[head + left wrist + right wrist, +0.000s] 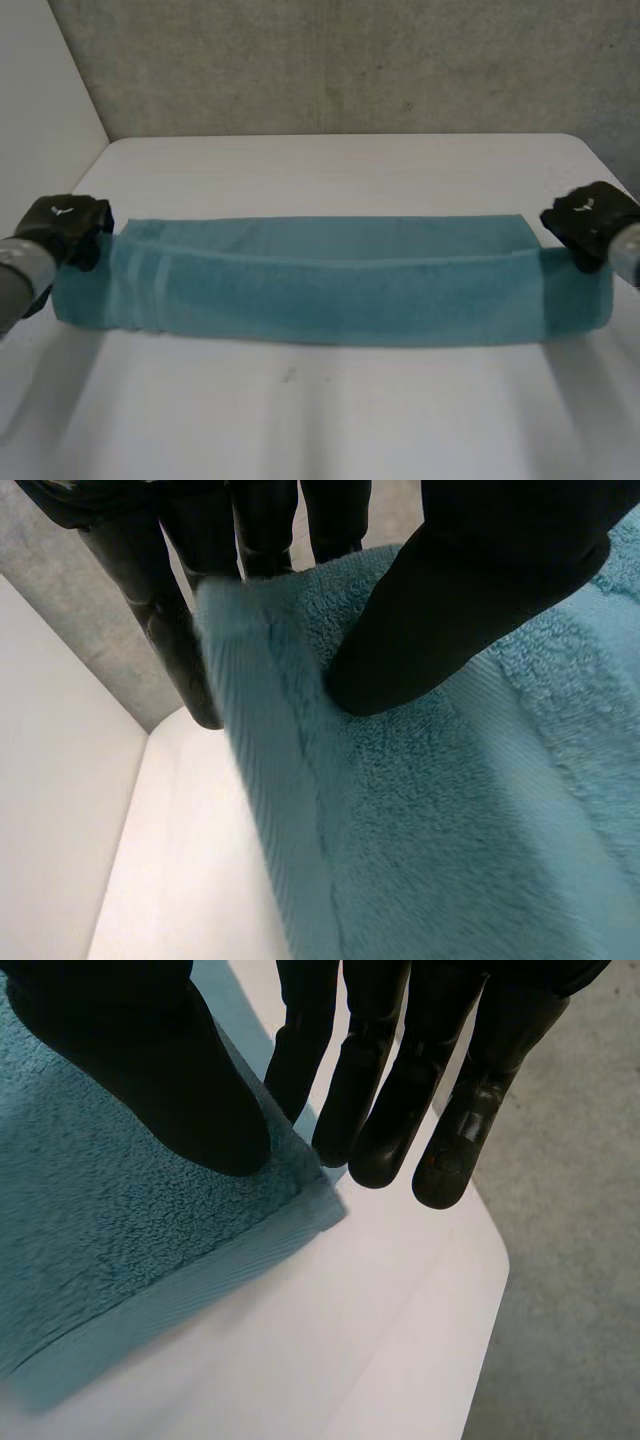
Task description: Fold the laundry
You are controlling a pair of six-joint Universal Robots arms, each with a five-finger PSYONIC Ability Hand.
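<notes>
grey, rough and speckled, the back wall point(350, 60) closes the room behind the bench, and a plain white side wall point(40, 100) meets it on the robot's left. the white bench point(330, 420) is smooth and matt, with rounded far corners and a faint small mark on its near part. across its middle lies a teal terry towel point(330, 285), drawn out as a long band from one side to the other. it is doubled lengthwise, with a layer's edge running along it, and has paler woven stripes near its left end. the left hand point(65, 225) is at the towel's left end. in the left wrist view its thumb point(440, 610) presses down on the pile just inside the ribbed hem, while its fingers point(170, 630) reach straight down behind that hem, so the cloth is pinched between them. the right hand point(590, 220) is at the right end. in the right wrist view its thumb point(170, 1080) sits on the towel's corner and its straight fingers point(390, 1110) pass behind the corner's edge, nipping it the same way.
</notes>
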